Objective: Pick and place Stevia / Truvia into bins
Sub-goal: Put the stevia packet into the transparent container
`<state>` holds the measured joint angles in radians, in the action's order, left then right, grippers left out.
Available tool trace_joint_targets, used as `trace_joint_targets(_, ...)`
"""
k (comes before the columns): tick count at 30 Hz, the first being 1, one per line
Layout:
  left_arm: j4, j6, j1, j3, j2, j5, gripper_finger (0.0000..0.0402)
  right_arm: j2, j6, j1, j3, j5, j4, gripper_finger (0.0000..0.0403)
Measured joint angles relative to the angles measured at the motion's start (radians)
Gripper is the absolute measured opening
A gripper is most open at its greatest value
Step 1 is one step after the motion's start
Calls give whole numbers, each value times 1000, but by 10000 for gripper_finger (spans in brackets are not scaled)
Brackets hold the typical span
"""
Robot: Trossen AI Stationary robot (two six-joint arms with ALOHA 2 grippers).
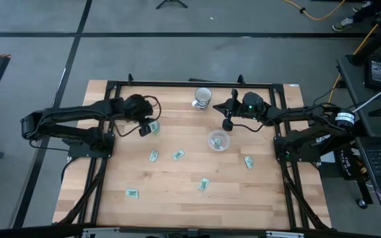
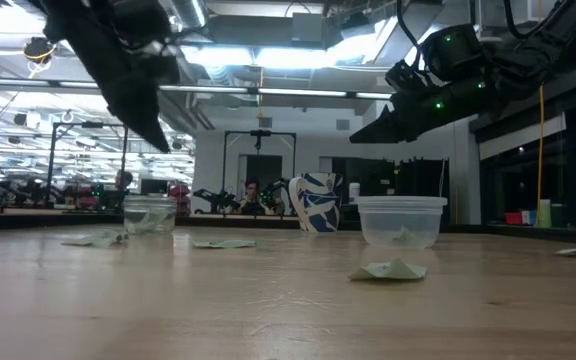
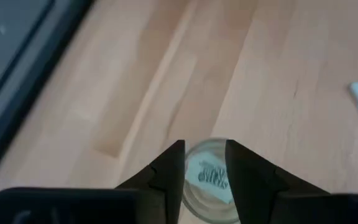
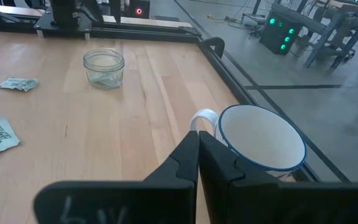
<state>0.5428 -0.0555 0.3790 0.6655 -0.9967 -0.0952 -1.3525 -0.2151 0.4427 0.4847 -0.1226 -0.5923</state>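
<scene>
Several green-and-white Stevia packets lie flat on the wooden table: two [image 1: 153, 156] [image 1: 178, 155] at the middle, others [image 1: 204, 184] [image 1: 132, 193] [image 1: 248, 162] nearer the front. A small clear cup [image 3: 209, 180] holds one packet [image 3: 210, 174] on its bottom. My left gripper [image 3: 205, 163] hangs open just above this cup, touching nothing. The wider clear cup [image 1: 218, 140] stands mid-table with a packet inside [image 2: 400, 236]. My right gripper [image 4: 197, 149] is shut and empty, hovering beside the mug.
A white mug with a blue rim [image 4: 260, 137] stands at the table's far side, close to my right gripper. A black frame [image 1: 177, 84] runs along the table's edges. Bare wood lies between the packets at the front.
</scene>
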Motion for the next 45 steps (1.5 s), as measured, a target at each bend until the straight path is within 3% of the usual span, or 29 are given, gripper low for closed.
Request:
trace_joint_targets(6, -37, 5, -16, -10, 149, 15, 64, 0, 1, 0, 0, 0, 1, 15)
trace_joint_targets(15, -271, -21, -92, -187, 360, 41, 5, 0, 22, 0, 0, 0, 7, 15)
trace_joint_targets(21, -527, -116, -142, -296, 418, 164, 4, 0, 137, -8, 0, -30, 60, 15)
trace_joint_targets(26, -557, -98, -165, -345, 415, 177, 3, 0, 131, -98, 0, -97, 127, 14)
trace_joint_targets(32, -616, -61, -194, -381, 414, 177, 2, 7, 134, -224, 51, 96, 316, 3)
trace_joint_targets(40, -681, -54, -256, -381, 415, 185, 2, 27, 241, -394, 169, 135, 504, 7)
trace_joint_targets(45, -680, -47, -296, -381, 415, 185, 5, 27, 361, -539, 274, 369, 753, 4)
